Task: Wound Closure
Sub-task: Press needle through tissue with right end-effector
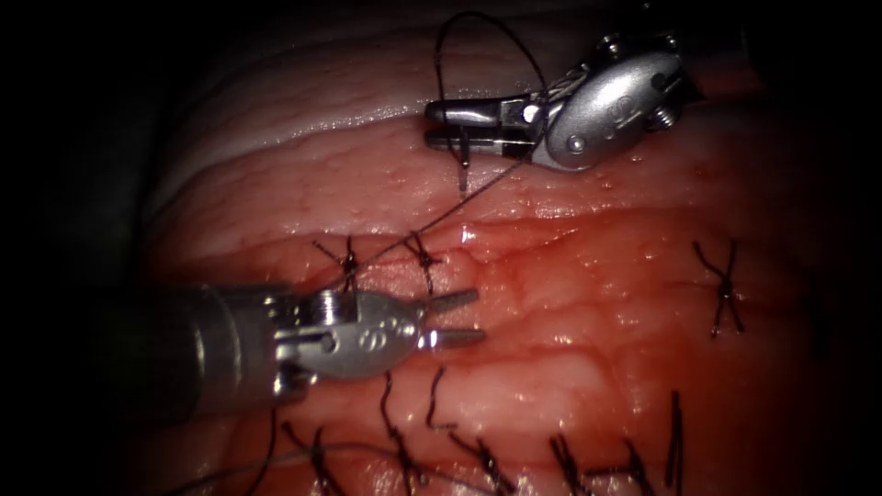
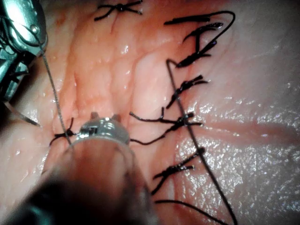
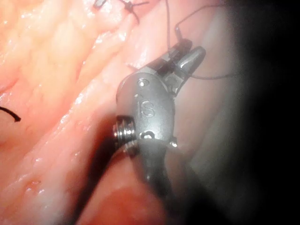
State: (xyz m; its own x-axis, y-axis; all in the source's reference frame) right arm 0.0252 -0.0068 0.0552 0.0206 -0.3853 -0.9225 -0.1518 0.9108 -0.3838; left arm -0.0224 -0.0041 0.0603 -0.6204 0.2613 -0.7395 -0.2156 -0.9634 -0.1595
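Note:
My right tool hovers over the pale upper part of the tissue, its jaws shut on the needle. The needle's pointed end hangs below the jaws, clear of the tissue. Thread runs from that tool down-left to a knotted stitch, and a loop of it arcs above the jaws. My left tool lies lower left, open and holding nothing, just below that stitch. The left wrist view shows the needle under the right tool, with the left tool near the knot. The right tool is shut in the right wrist view.
A second knotted stitch sits beside the first, and another lies far right. Several dark stitches with cut ends line the lower edge. Red fluid wets the middle of the tissue. A long loose thread crosses those stitches.

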